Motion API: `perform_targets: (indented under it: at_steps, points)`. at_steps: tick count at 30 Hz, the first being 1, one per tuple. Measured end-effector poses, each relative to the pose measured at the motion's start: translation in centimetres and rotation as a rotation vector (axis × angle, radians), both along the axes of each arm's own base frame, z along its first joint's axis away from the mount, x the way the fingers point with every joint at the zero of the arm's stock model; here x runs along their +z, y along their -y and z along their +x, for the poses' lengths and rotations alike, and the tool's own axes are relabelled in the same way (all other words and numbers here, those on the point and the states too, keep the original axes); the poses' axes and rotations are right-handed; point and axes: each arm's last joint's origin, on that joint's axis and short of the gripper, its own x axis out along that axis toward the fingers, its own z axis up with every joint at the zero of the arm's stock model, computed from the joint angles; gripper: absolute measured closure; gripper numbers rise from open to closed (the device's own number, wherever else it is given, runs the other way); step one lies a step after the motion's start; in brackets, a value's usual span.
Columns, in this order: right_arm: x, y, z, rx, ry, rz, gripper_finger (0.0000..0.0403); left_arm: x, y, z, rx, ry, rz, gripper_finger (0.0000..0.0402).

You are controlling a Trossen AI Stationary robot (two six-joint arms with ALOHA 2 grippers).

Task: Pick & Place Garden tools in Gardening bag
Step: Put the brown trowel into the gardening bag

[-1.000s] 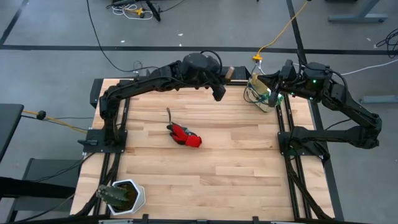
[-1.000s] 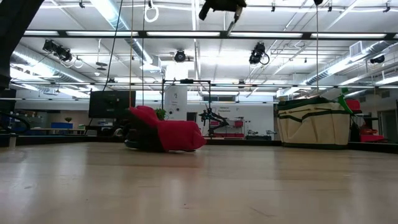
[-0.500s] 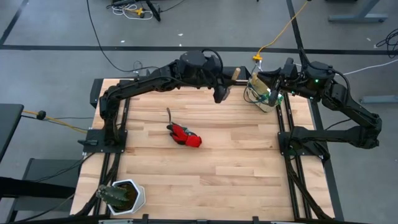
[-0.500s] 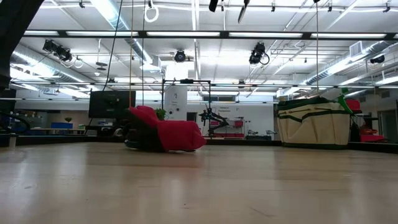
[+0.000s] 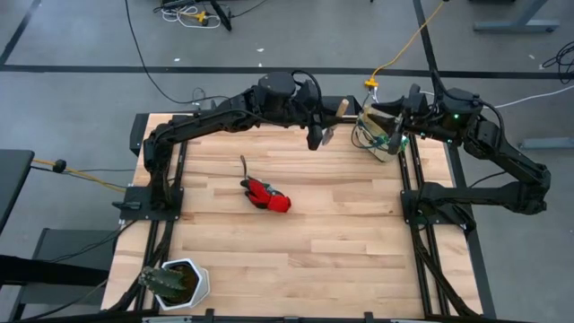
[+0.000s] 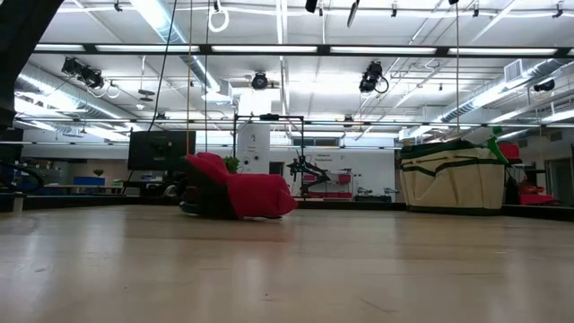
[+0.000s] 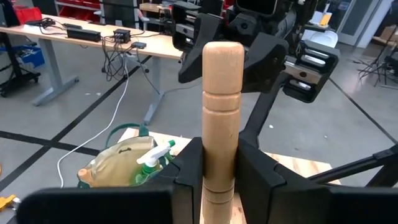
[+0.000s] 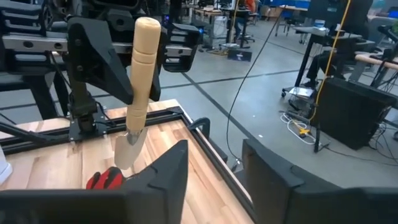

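My left gripper is raised over the table's far side, left of the gardening bag, and is shut on a wooden-handled trowel. The beige bag stands on its base at the far right corner, with a green spray bottle inside. My right gripper hovers open at the bag's right side, nothing between its fingers. A red glove lies mid-table, and a slim tool lies beside it. My left gripper pinches the trowel's wooden handle between its two fingers, about midway along it. The fingers come level from the table's left and lie across the handle. The trowel stands nearly upright, handle end up and metal blade down, high above the table.
A white pot with a dark plant stands at the near left corner. Bare wood stretches between the glove and the bag. Black frame rails run along the table's right and left sides.
My left gripper has risen a little, almost leaving the top of the low view, and has turned at the wrist. The trowel went with it: its handle end has swung toward the bag and its blade now shows below the gripper in the high view.
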Motion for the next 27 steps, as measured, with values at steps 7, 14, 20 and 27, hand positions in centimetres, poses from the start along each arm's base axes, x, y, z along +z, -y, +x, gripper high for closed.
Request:
perform_targets:
  at_steps: [7, 14, 20, 27]
  points:
    - [-0.1, 0.1, 0.3, -0.006, 0.008, 0.032, 0.0190, 0.0, 0.1, 0.0, -0.024, 0.000, -0.004, 0.0326]
    - [0.0, 0.3, 0.9, 0.036, 0.022, 0.035, 0.0140, 0.0, 0.1, 0.0, -0.059, -0.001, 0.015, 0.0326]
    - [0.5, 0.4, 1.7, 0.111, 0.094, 0.046, 0.0121, 0.0, 0.2, 0.0, -0.079, 0.000, 0.015, 0.0326]
    - [0.9, 0.6, 2.6, 0.173, 0.151, 0.047, 0.0119, 0.0, 0.2, 0.0, -0.081, 0.000, 0.015, 0.0326]
